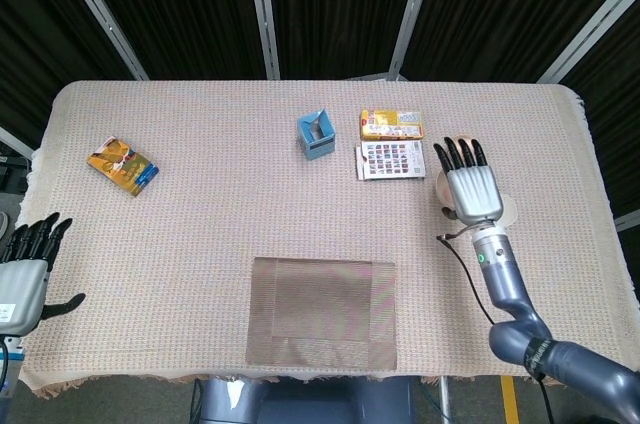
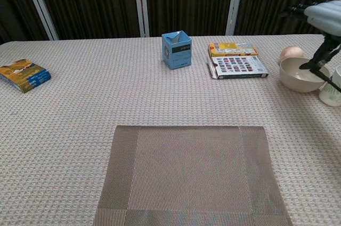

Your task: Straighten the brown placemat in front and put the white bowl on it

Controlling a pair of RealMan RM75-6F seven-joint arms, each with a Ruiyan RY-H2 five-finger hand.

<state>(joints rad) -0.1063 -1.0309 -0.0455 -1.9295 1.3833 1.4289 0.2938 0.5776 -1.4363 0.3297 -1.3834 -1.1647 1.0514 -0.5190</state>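
The brown placemat (image 1: pixel 322 312) lies square to the table's front edge, shown close up in the chest view (image 2: pixel 192 175). The white bowl (image 2: pixel 299 74) stands upright on the cloth at the far right, with nothing in it that I can see. My right hand (image 1: pixel 468 184) hovers above it with fingers spread and holds nothing; in the chest view the right hand (image 2: pixel 319 11) is raised over the bowl, one finger hanging near the rim. From the head view the bowl is mostly hidden under that hand. My left hand (image 1: pixel 25 274) is open over the table's left edge.
A peach egg-shaped thing (image 2: pixel 291 53) sits just behind the bowl and a white cup (image 2: pixel 330 88) to its right. A blue box (image 1: pixel 316 136), a yellow packet (image 1: pixel 391 123) and a printed booklet (image 1: pixel 389 159) lie at the back. A colourful book (image 1: pixel 122 166) lies far left.
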